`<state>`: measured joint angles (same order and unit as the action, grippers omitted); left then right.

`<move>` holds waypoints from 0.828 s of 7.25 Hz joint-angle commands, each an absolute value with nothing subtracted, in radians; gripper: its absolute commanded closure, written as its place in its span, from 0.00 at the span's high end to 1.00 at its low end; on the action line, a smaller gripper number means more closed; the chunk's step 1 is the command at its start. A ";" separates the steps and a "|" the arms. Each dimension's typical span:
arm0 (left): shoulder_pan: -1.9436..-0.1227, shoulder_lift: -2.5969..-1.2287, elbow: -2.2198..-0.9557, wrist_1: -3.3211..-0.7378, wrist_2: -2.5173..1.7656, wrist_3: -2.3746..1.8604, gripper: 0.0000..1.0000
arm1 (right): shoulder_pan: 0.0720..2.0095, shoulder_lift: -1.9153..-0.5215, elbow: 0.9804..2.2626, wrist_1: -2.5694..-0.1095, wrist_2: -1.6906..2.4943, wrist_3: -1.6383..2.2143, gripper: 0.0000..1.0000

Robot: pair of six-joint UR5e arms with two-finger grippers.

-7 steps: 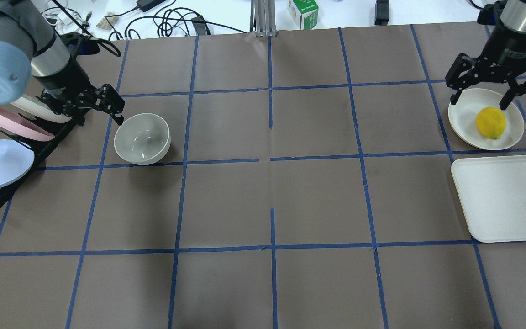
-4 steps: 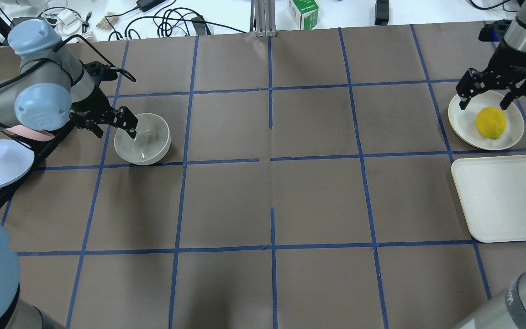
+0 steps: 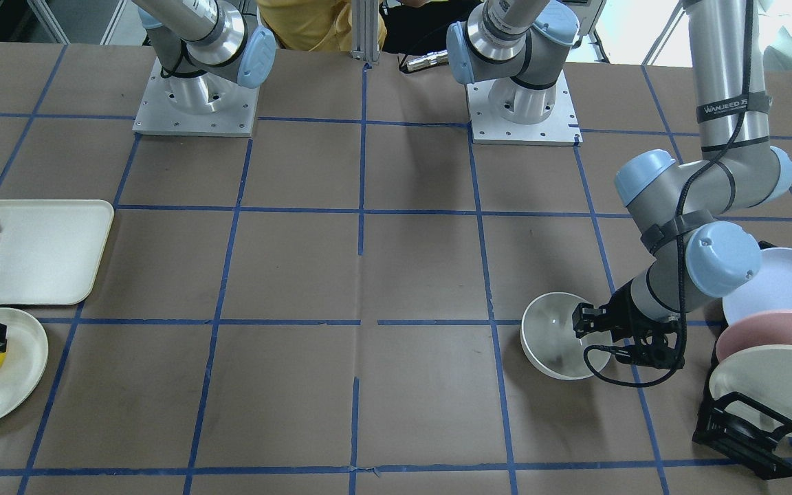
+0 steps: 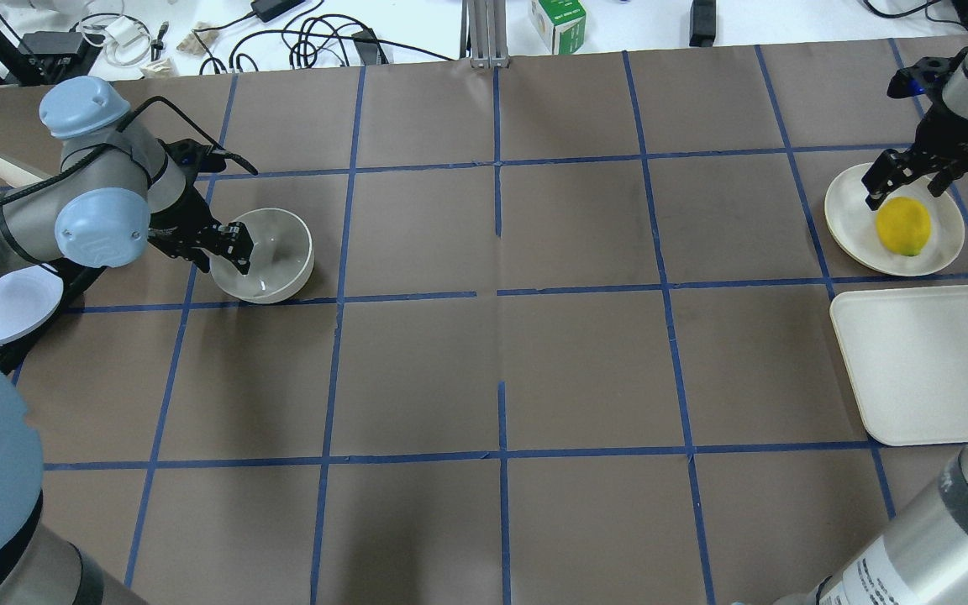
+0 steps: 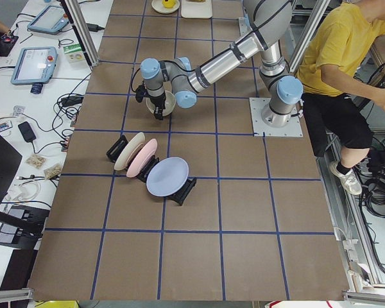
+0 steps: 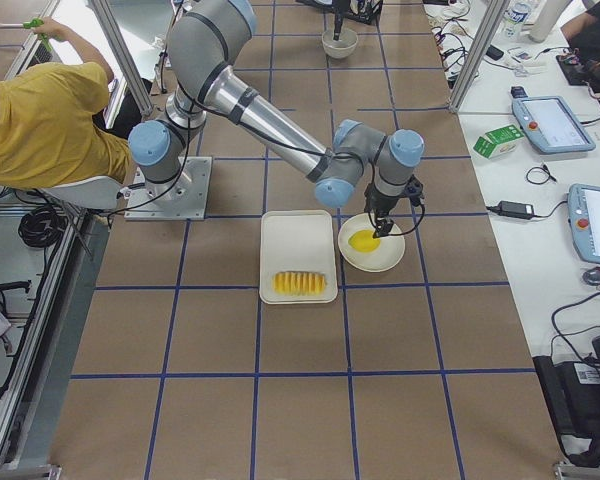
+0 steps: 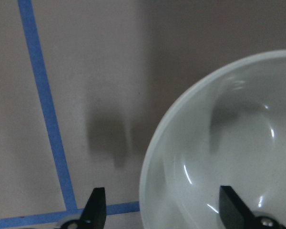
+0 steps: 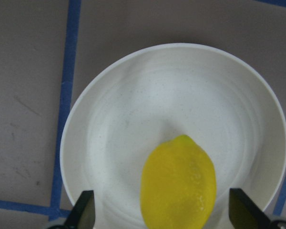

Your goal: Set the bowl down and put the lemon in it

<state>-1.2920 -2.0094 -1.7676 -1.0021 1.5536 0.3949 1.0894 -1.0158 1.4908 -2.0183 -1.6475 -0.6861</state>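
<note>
Found the bowl (image 4: 274,244) upright on the brown table (image 4: 585,370), in the left half and toward the far side, just right of the plate rack (image 3: 740,423). Saw the left gripper (image 7: 161,202) spread wide across the bowl's left rim, one finger down inside, the other outside over the paper, with nothing pinched yet. Located the lemon (image 8: 178,186) at the far right, lying on a cream plate (image 8: 133,95) just beyond the rectangular tray (image 4: 912,370). Noted the right gripper (image 8: 162,212) lowered over it, jaws wide apart, one finger to each side of the fruit and clear of it on both; held nothing.

Judged the bowl grasp the riskier of the two: had only a thin, glossy wall to pinch, so could lose it or let it tip downward once lifted, above all if clamped shallow near the lip. Could also shove the bowl sideways by meeting the wall with one finger before the other. Expected a knock against the plate rack from any careless swing leftward.

On the lemon side, feared a squeeze off the widest part, enough to squirt the rounded fruit out or roll it across the cream plate. Feared fingertips set too low as well, likely to scrape or drag that plate along. Worried, lastly, about timing: no use carrying the lemon over ahead of a settled bowl.
</note>
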 commanded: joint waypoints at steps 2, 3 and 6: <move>-1.292 -2.026 -1.767 -0.999 1.527 0.400 0.00 | 1.074 -0.967 1.491 -2.068 -1.643 -0.752 1.00; -1.284 -2.022 -1.755 -1.000 1.514 0.399 0.00 | 1.074 -0.948 1.491 -2.072 -1.644 -0.755 1.00; -1.292 -1.961 -1.720 -1.109 1.478 0.374 0.00 | 1.074 -0.943 1.491 -2.068 -1.645 -0.727 0.96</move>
